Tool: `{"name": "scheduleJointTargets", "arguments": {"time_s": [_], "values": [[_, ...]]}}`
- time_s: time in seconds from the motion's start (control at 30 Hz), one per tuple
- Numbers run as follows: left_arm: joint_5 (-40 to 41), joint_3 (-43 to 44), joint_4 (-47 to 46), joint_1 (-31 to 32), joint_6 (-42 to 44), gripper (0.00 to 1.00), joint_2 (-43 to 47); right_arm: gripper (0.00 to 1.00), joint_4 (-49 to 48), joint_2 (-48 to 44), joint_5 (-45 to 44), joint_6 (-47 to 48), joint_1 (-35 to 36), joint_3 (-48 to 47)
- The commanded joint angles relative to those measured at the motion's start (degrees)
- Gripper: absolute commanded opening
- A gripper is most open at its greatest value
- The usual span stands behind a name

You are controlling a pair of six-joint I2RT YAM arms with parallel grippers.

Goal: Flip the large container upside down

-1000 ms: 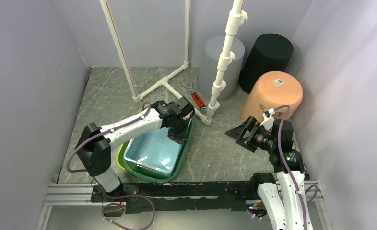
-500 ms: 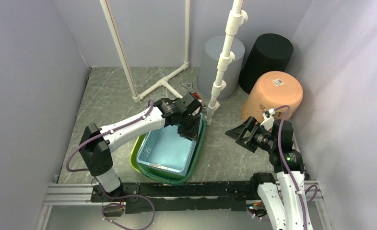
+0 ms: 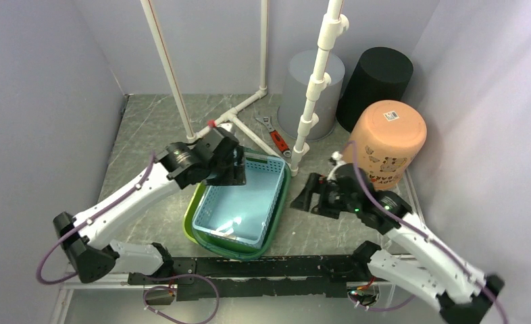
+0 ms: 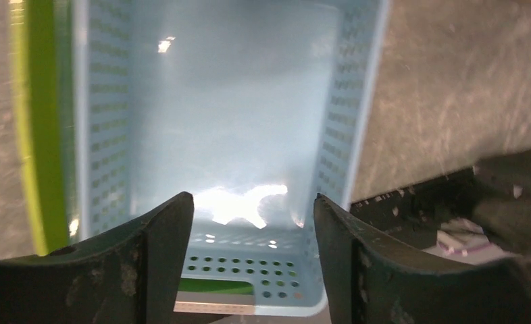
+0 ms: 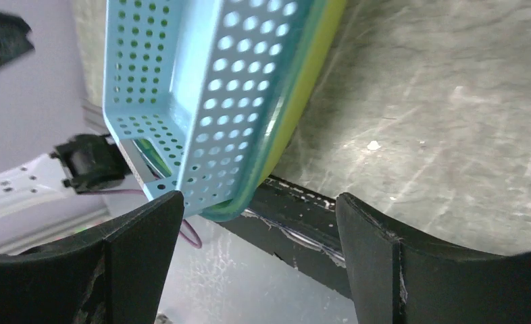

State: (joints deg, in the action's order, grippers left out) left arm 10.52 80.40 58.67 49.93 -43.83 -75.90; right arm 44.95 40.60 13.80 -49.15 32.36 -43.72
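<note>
Hovering wide open and empty, left gripper (image 4: 249, 202) over the green bin (image 4: 40, 135).
Right gripper (image 5: 257, 202), also spread with nothing held, is just right of the bin. Bin stands mouth up, blue basket (image 4: 222, 121) nested inside.

Glossy perforated plastic blue basket (image 3: 239, 202), smooth shiny plastic green tub (image 3: 239, 252), scuffed matt stone-look tabletop (image 3: 148, 128)
</note>
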Motion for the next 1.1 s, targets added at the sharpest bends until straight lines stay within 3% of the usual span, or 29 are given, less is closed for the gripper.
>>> {"name": "scheduleJointTargets", "arguments": {"time_s": [0.0,0.1,0.23,0.37,0.47,0.57,0.67,0.8,0.9,1.07], "values": [[4.3,-4.8,5.2,-7.1,-3.4,0.75,6.5,0.87,1.1,12.0,-30.1,-11.3,20.1,-12.3],[1.5,-8.5,6.0,-13.2,-3.0,0.76,12.1,0.86,3.8,21.0,-35.7,-14.7,25.1,-19.0],[0.1,-11.7,7.8,-18.7,-2.3,0.8,17.9,0.84,-0.2,30.8,-34.1,-14.5,26.8,-23.4],[-1.7,-12.2,11.1,-20.9,-2.2,0.82,20.1,0.77,4.6,38.5,-36.8,-19.2,26.8,-27.3],[-3.5,-12.3,13.2,-21.0,-2.7,0.82,21.8,0.71,2.7,39.6,-37.0,-19.8,26.8,-26.4],[-5.9,-12.6,13.7,-21.0,-2.8,0.82,24.1,0.61,0.4,40.5,-36.8,-19.3,26.7,-26.0],[-8.7,-12.4,14.7,-21.0,-2.9,0.82,24.9,0.45,0.7,41.7,-37.4,-19.9,26.7,-27.0],[-13.0,-12.5,15.6,-21.0,-3.6,0.81,26.7,0.14,-1.3,41.6,-36.8,-20.8,26.8,-26.6],[-15.0,-13.0,16.0,-21.0,-4.8,0.81,29.0,0.0,-3.4,40.3,-36.4,-22.9,26.5,-24.8],[-16.6,-11.8,17.1,-21.0,-8.8,0.81,32.9,0.0,-10.9,34.7,-35.4,-27.3,26.3,-19.7]]}}
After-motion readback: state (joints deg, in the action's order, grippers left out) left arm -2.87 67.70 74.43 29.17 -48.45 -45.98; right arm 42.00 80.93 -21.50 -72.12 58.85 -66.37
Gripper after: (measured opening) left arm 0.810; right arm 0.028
